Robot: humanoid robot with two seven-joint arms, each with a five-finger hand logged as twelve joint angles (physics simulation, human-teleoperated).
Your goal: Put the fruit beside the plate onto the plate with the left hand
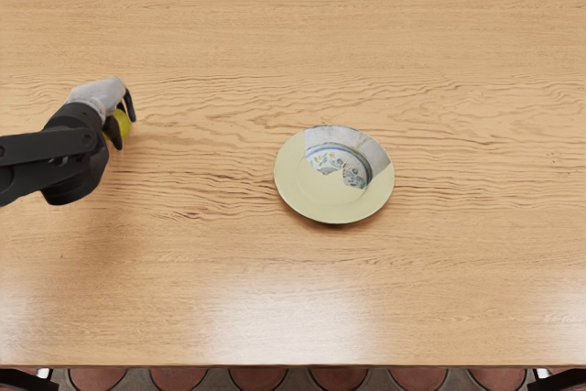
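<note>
Yellow fruit [120,125], clasped in the curled left hand [99,98], sat well apart from the plate [307,187]; a weak hold risked dropping it.

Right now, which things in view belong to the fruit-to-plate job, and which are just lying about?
Belongs to the job:
left hand, closed round the yellow fruit
plate, holding nothing, well off to their right

Just there:
wooden table, only the surface under it all
tiled floor, a strip along the bottom edge
</note>
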